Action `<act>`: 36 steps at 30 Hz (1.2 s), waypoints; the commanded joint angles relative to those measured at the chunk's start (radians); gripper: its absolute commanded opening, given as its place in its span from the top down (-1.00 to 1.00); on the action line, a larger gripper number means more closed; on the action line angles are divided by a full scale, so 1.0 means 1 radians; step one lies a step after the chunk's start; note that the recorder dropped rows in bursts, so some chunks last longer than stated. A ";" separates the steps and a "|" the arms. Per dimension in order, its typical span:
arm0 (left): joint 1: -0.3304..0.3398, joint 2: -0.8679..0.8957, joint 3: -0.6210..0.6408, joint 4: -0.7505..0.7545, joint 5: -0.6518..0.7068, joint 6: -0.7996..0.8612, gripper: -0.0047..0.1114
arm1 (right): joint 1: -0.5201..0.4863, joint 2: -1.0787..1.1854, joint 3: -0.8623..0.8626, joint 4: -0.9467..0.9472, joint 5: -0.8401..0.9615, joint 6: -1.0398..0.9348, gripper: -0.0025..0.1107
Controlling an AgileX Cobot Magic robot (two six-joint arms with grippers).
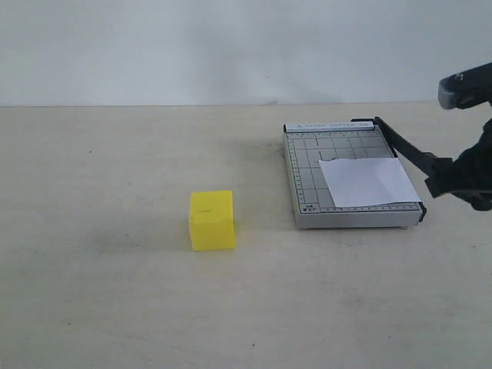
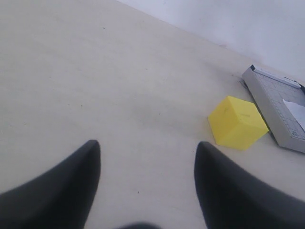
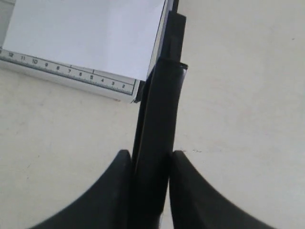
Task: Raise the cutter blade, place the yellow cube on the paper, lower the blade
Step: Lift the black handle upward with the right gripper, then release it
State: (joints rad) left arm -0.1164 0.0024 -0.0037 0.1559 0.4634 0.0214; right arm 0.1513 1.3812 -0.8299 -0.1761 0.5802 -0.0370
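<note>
The grey trimmer (image 1: 307, 184) lies at the right with the white paper (image 1: 367, 181) on its board. The black cutter blade (image 1: 406, 151) slopes up from its hinge at the far corner toward the right edge. My right gripper (image 3: 148, 157) is shut on the blade's thick handle (image 3: 159, 119), fingers pressed against both its sides; the paper (image 3: 90, 33) lies below. The yellow cube (image 1: 211, 220) stands on the table left of the trimmer. My left gripper (image 2: 145, 148) is open above bare table, with the cube (image 2: 237, 122) ahead and off to one side.
The trimmer's gridded board (image 2: 276, 105) shows behind the cube in the left wrist view. A pale wall (image 1: 231, 46) rises behind the beige table (image 1: 115, 307). The right arm (image 1: 469, 169) hangs over the table's right edge.
</note>
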 commanded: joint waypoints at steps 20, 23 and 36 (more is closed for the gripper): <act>-0.005 -0.002 0.003 -0.003 -0.004 -0.003 -0.04 | -0.002 -0.039 -0.138 -0.043 0.059 -0.026 0.93; -0.005 -0.002 0.003 -0.003 -0.004 -0.003 -0.04 | -0.002 -0.039 -0.138 -0.043 0.059 -0.026 0.93; -0.005 -0.002 0.003 -0.003 -0.004 -0.003 -0.04 | -0.002 -0.039 -0.138 -0.054 0.059 -0.029 0.83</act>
State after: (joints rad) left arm -0.1164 0.0024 -0.0037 0.1559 0.4634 0.0214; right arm 0.1513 1.3613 -0.9535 -0.1837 0.6630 -0.0432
